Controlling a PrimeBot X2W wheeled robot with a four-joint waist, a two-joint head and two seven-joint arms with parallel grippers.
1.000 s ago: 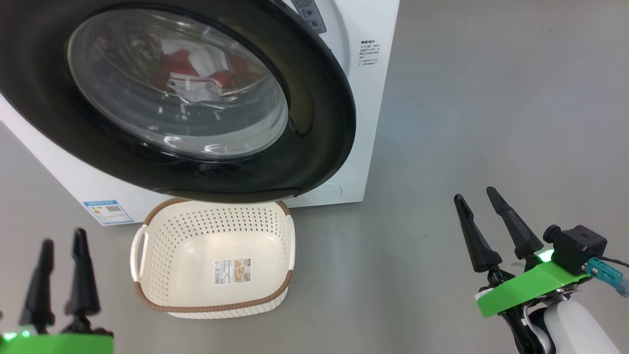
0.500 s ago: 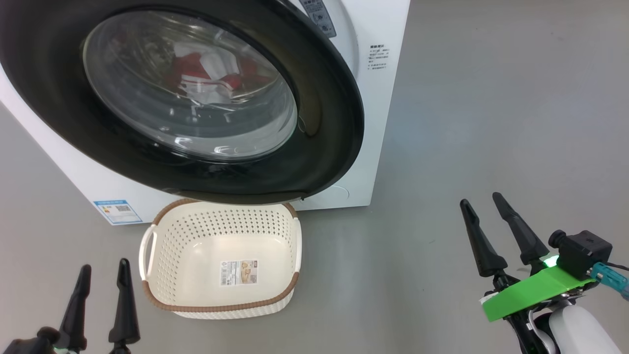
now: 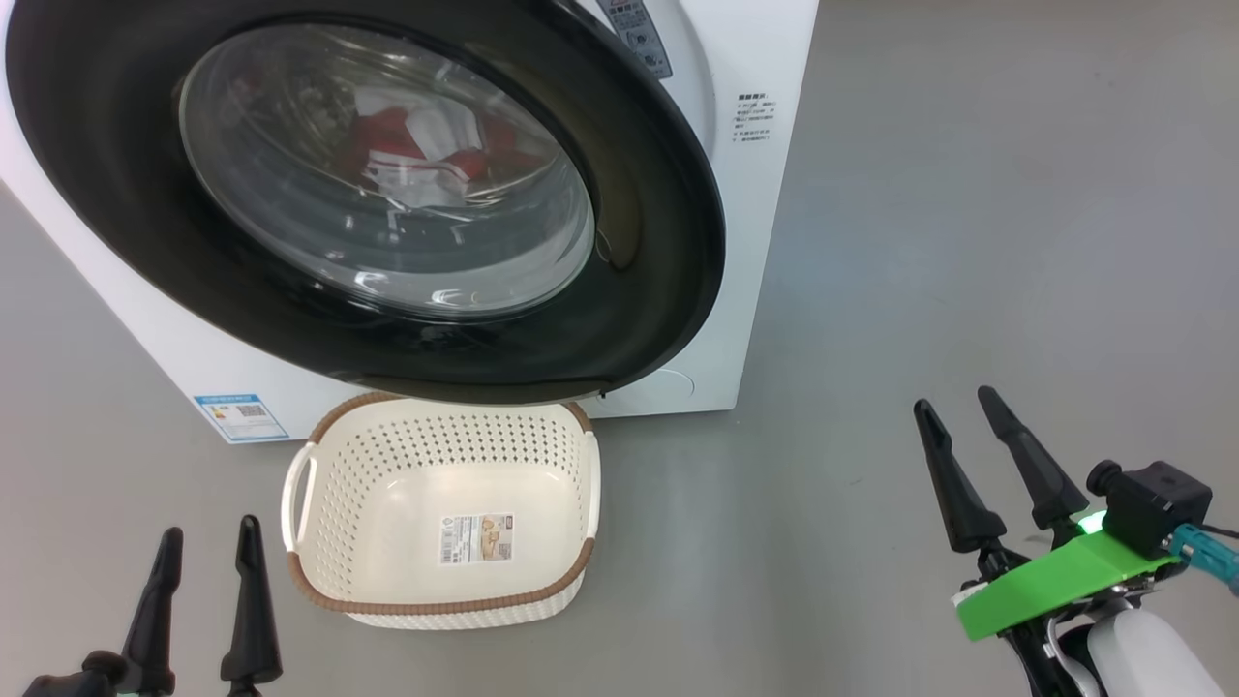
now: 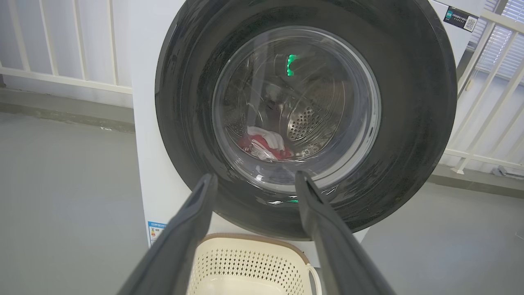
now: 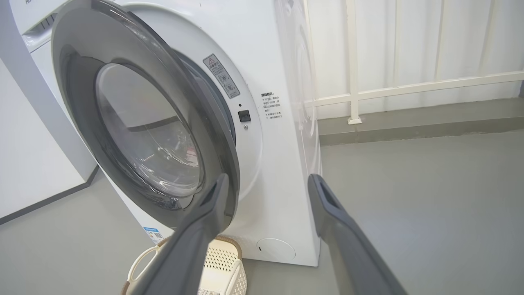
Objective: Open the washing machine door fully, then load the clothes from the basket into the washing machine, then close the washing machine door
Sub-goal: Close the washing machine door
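Left claw [image 3: 211,526], tapered and dark, gapes beside the perforated cream basket [image 3: 436,450].

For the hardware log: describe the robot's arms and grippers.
Both the left gripper and right gripper have two long, black, tapered jaws. The right wrist carries a green plate, green light, black camera with teal plug; its forearm is white.

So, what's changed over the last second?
The left gripper dropped lower and slightly rightward in the head view, open and empty; the view itself shifted a little too. The right gripper, basket, clothes behind the door and the door itself look unchanged.
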